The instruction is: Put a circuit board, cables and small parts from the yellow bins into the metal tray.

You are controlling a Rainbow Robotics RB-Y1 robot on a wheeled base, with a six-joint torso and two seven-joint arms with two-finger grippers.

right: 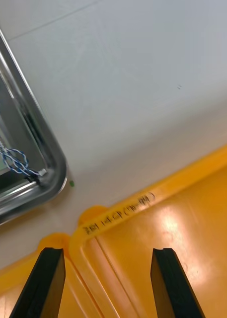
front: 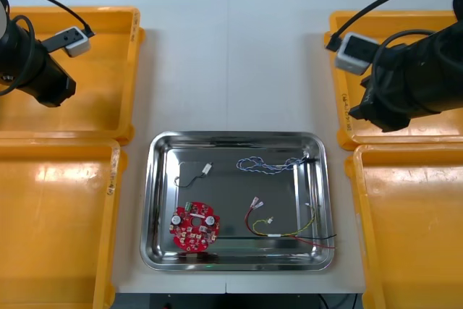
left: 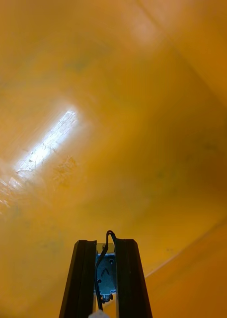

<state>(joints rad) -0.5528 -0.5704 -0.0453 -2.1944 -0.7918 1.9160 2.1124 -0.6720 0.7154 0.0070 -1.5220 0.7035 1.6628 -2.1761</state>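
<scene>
One black cable (left: 101, 263) hangs pinched lengthwise in the left gripper (left: 106, 246) over the far left yellow bin (front: 108, 70), & the metal tray (front: 149, 208) lies to its right & closer in, past the bin rim, w/ bare room at its far left corner; the right gripper (right: 108, 253), spread wide, hangs by the far right yellow bin (right: 192, 223).

Three cameras, one metal tray (front: 147, 208)
The front camera sits high and looks steeply down, with yellow bins (front: 108, 106) on both sides of the tray. The right wrist camera, right of the tray, looks past the wide-apart right gripper (right: 107, 256) at the tray's far right corner, which the front camera sees too. The left wrist camera, left of the tray, peers past the left gripper (left: 106, 244) pinching a black cable (left: 97, 271), close to a bin floor.
</scene>
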